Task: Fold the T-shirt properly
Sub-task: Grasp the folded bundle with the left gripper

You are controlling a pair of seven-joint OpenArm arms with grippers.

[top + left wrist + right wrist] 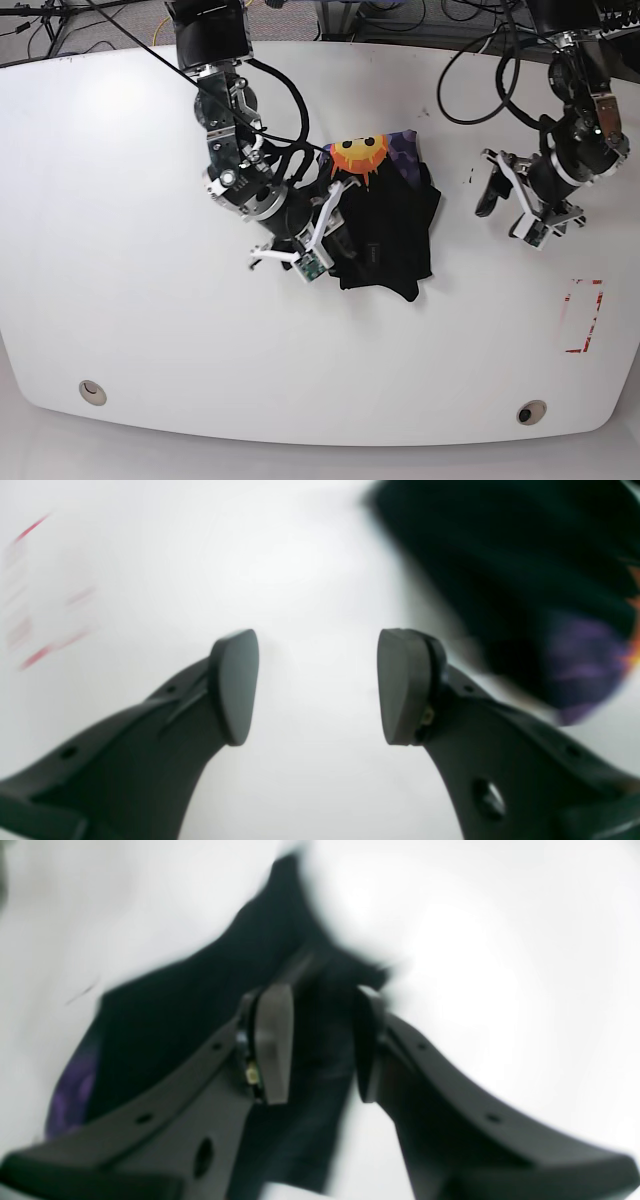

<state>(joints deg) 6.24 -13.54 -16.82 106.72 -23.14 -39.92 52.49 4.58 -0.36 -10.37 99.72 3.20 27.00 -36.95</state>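
Lying below right fingers – T-shirt (bunched).

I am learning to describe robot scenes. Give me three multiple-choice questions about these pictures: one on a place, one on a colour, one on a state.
1. Where is the left gripper in relation to the T-shirt?
A. Resting on top of it
B. Apart from it, over the bare table
C. Hidden under it

2. What colour is the sun-shaped print on the T-shirt?
A. Green
B. Orange
C. White

3. How do the jaws of the left gripper stand?
A. Open, with nothing between them
B. Shut on the T-shirt
C. Shut on a cable

Answers:
1 B: the base view shows white table between this gripper and the cloth.
2 B: the print at the shirt's far edge is clearly orange.
3 A: the left wrist view shows only white table in the gap.
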